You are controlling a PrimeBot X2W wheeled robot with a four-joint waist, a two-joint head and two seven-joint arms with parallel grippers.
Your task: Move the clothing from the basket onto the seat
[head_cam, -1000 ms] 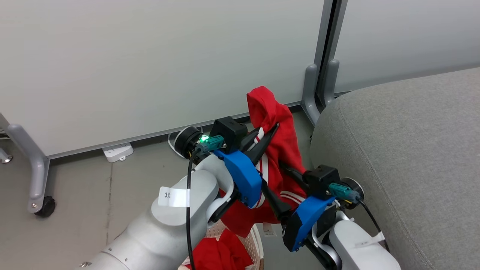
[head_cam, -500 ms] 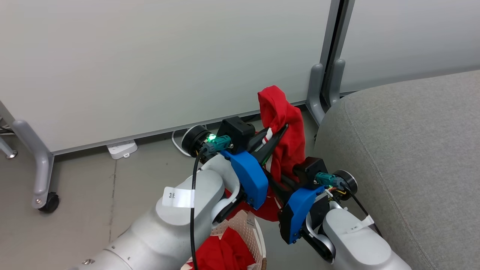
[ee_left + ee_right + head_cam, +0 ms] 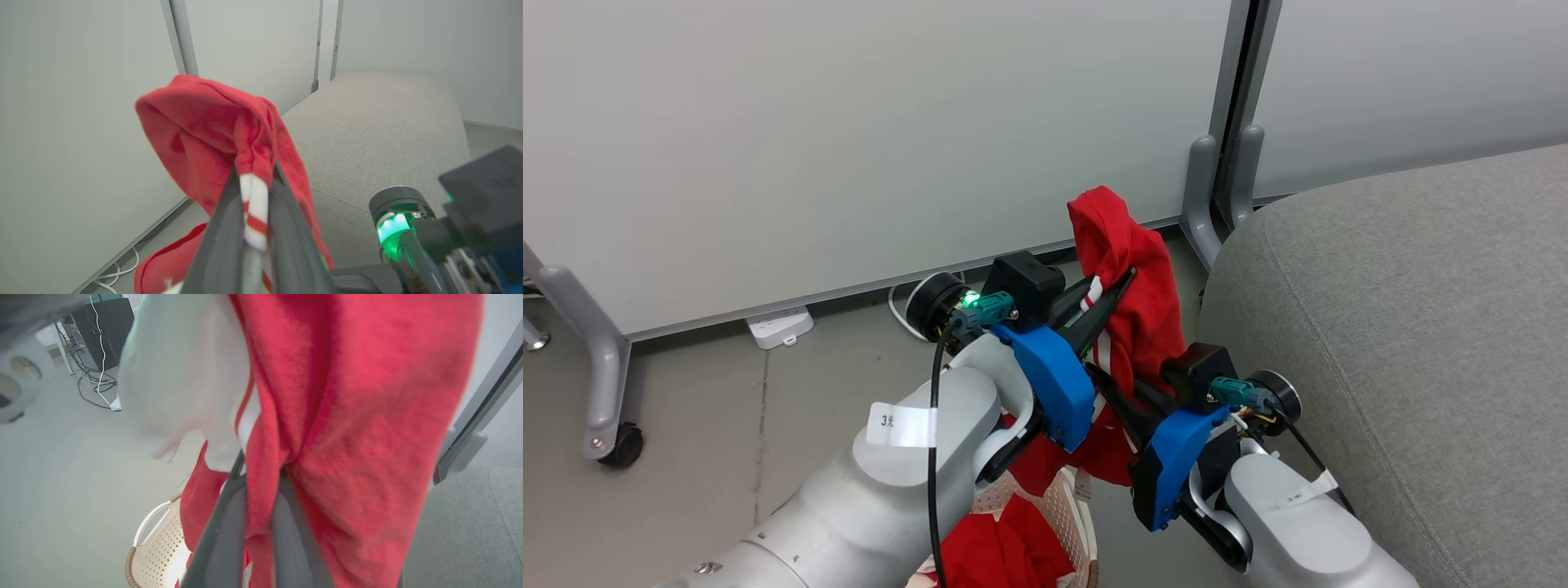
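Left gripper (image 3: 256,176) and right gripper (image 3: 261,475) each clamp tight on the red garment (image 3: 1131,245), hanging just beside the rounded edge of the seat (image 3: 1380,310); the basket (image 3: 158,546) below is cut off

Red garment (image 3: 1145,314) held aloft by left gripper (image 3: 1121,283) and right gripper (image 3: 1117,398), grey sofa seat (image 3: 1405,327) beside, second red garment (image 3: 1005,549) in basket (image 3: 1085,523)

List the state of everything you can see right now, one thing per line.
Lifted garment: hanging in the air, pinched by both grippers.
Second garment: lying in the basket.
Basket: upright on the floor.
Seat: lifted garment not yet on it.
Left gripper: shut on lifted garment.
Right gripper: shut on lifted garment.
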